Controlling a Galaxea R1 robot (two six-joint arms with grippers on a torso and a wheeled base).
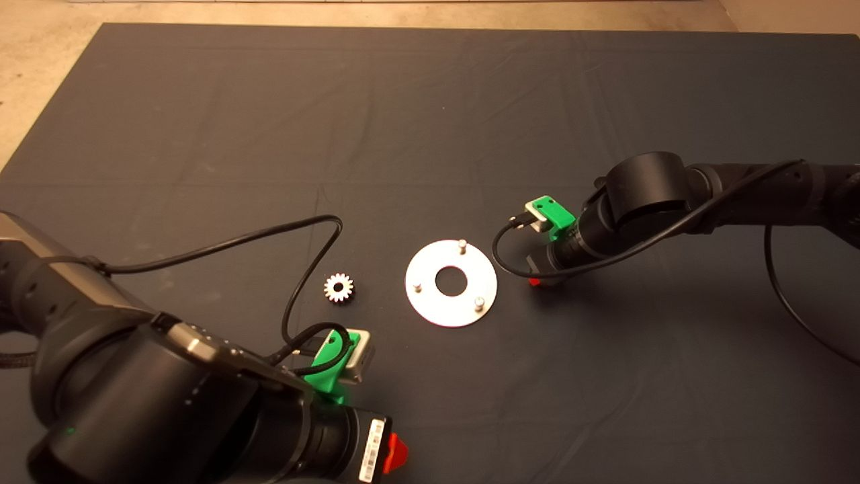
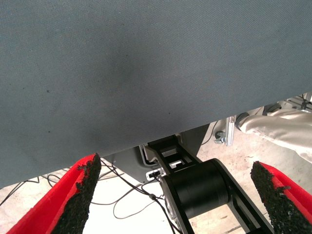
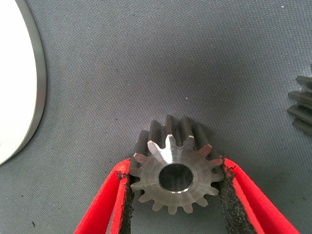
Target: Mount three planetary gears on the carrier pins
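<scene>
- we see the right gripper (image 3: 175, 195) low over the dark mat (image 1: 430, 121) on the tabletop, just beside the disc's edge on the side away from the loose gear.
- its jaws are closed to the width of one planetary gear (image 3: 173, 168), black pads pressed against the teeth on both flanks; the gear's bright face and centre hole are turned toward the wrist camera.
- off to one side of those jaws lies the rim of the shiny metal disc (image 1: 451, 283); to the other side the teeth of a second gear (image 3: 302, 107) just show at the frame edge.
- the disc lies flat with its three carrier pins (image 1: 462, 246) upright and all bare.
- a further gear (image 1: 338, 288) rests on the mat, apart from the disc on the far side from the right jaws and nearer the left arm.
- the left gripper (image 2: 180, 195) waits at the lower left, its jaws spread wide with nothing between them, pointing past the mat's edge at the floor and the robot's base.
- we see a white barcode label (image 1: 373, 449) on the left wrist, but its print is too small to read.
</scene>
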